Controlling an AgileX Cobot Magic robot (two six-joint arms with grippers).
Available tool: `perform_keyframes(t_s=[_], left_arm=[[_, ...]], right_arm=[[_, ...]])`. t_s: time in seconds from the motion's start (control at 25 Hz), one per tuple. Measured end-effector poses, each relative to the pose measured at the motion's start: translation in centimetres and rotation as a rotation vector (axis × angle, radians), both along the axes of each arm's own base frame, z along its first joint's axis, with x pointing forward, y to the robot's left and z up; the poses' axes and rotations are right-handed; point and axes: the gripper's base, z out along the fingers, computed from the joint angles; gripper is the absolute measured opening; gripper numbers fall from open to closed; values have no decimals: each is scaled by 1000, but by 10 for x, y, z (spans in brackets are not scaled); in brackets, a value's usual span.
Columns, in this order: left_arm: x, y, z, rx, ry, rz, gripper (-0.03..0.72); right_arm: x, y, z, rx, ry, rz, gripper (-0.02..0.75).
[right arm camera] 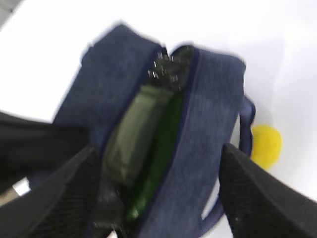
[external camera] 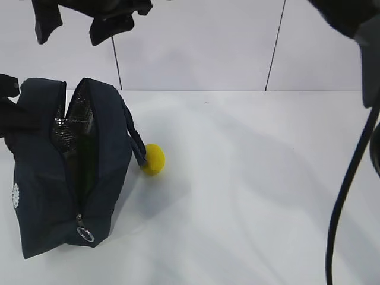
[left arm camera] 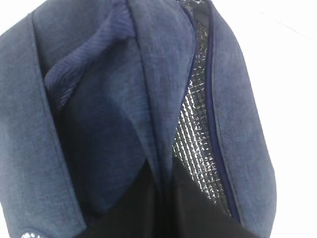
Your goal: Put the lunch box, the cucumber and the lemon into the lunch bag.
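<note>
The dark navy lunch bag (external camera: 41,196) stands unzipped at the table's left, its silver lining showing. Inside it, in the right wrist view, lie the sage-lidded lunch box (right arm camera: 131,134) and, beside it, the green cucumber (right arm camera: 158,153). The yellow lemon (external camera: 154,158) rests on the table against the bag's handle, on its right; it also shows as the lemon (right arm camera: 266,144) beyond the bag's wall. My left gripper (left arm camera: 163,210) is shut on the bag's (left arm camera: 99,124) left rim fabric. My right gripper (external camera: 80,24) hangs open above the bag's mouth, holding nothing.
The white table (external camera: 255,196) stretches right of the bag, with a white panelled wall behind. A black cable (external camera: 350,178) and part of an arm hang at the right edge. The bag's zipper ring (external camera: 85,233) dangles at its near end.
</note>
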Motion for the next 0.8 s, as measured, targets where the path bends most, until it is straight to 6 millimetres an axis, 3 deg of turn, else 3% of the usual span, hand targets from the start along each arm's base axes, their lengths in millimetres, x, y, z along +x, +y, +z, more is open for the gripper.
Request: perform_keyframes(t_s=[0.16, 0.4, 0.6, 0.8], left_arm=[[0, 0, 0, 0, 0, 0, 4], [0, 0, 0, 0, 0, 0, 4], [0, 0, 0, 0, 0, 0, 4], [0, 0, 0, 0, 0, 0, 4]], right_arm=[[1, -9, 3, -24, -11, -2, 582], [-6, -20, -24, -165, 68, 33, 582], [-21, -45, -35, -313, 85, 29, 582], [-23, -72, -68, -407, 193, 10, 582]])
